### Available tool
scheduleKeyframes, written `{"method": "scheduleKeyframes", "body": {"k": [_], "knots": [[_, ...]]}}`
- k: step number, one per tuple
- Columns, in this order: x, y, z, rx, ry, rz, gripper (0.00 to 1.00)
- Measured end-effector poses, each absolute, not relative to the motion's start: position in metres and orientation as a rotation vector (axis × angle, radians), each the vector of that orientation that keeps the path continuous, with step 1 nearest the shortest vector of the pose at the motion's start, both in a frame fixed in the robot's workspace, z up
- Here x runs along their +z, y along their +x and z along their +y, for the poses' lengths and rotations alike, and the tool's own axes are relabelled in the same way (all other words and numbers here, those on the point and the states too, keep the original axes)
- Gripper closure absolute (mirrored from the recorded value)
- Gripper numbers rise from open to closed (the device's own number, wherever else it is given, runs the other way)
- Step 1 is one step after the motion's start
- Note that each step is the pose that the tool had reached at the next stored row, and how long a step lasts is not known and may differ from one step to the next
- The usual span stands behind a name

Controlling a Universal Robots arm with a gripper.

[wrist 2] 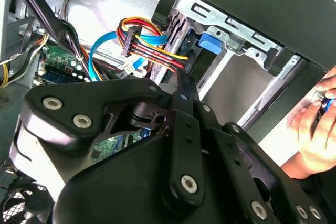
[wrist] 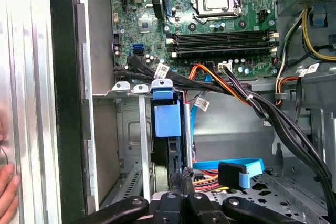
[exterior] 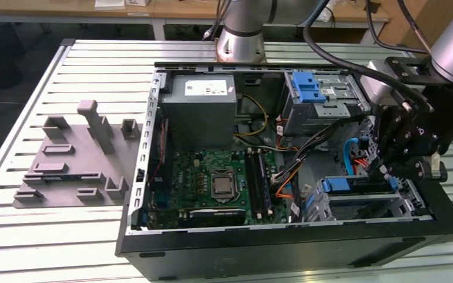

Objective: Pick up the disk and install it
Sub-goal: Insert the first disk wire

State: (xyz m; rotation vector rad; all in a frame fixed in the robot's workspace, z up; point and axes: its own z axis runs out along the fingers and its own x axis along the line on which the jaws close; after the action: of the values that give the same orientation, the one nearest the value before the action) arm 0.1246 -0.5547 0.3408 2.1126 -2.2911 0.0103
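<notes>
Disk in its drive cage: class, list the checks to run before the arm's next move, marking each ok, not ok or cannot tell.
1. Disk stands in the drive cage slot: ok.
2. Disk fully seated: cannot tell.
3. Gripper shut, at the disk's edge: ok.
4. Blue data cable clear of the gripper: cannot tell.
5. Nobody near: a person's hand rests beside the computer case: not ok.

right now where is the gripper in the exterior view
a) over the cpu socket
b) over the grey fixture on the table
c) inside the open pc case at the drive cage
c: the gripper hangs at the drive cage, on the exterior view's right of the open case.
</notes>
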Motion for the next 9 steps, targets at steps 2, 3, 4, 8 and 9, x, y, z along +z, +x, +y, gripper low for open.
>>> {"method": "scheduleKeyframes", "body": {"k": [2,3,4,8,9], "knots": [[0.3409,0.1246,-0.5547,0.01,2.113,-2.291,0.89],[0.3408,0.1246,-0.5547,0.01,2.113,-2.291,0.89],[0.3409,0.1246,-0.5547,0.01,2.113,-2.291,0.89],[0.341,0.1246,-0.5547,0.01,2.113,-2.291,0.89],[0.341,0.1246,-0.5547,0.01,2.113,-2.291,0.89]]}}
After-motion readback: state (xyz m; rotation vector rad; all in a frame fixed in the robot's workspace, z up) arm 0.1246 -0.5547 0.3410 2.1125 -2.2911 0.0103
